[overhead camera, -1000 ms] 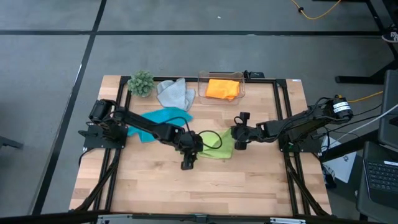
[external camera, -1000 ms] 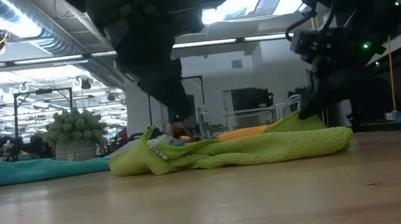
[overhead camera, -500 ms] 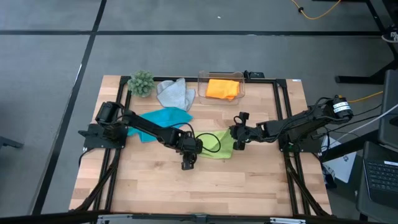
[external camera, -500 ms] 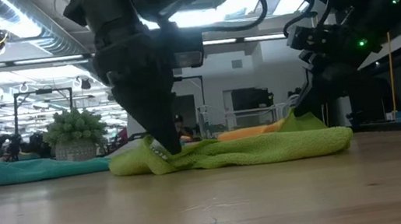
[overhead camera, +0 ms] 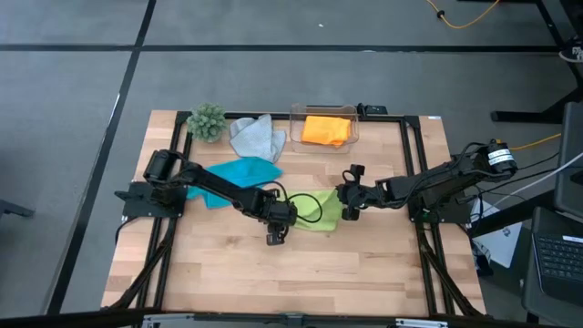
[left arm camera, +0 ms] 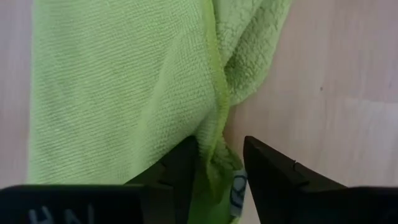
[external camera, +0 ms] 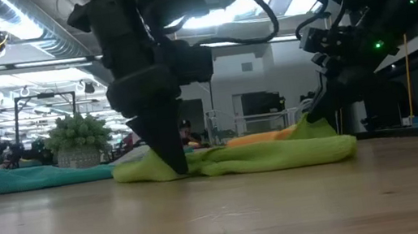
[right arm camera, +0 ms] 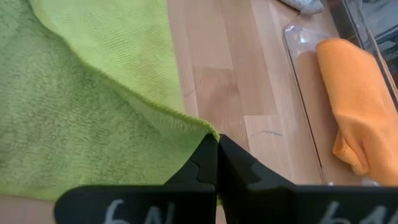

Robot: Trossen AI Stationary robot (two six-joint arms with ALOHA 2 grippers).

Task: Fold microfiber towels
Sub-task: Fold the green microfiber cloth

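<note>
Wooden counter carries the lime green towel mid-surface. Right end effector pinches one corner shut; left end effector straddles the opposite edge, fingers parted. Advisable: close firmly on the hem, then lift both corners together.

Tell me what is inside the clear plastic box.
The clear plastic box at the table's far edge holds the orange towel, folded into a compact bundle. Whether anything lies beneath that towel cannot be seen, because the cloth covers most of the box floor.
</note>
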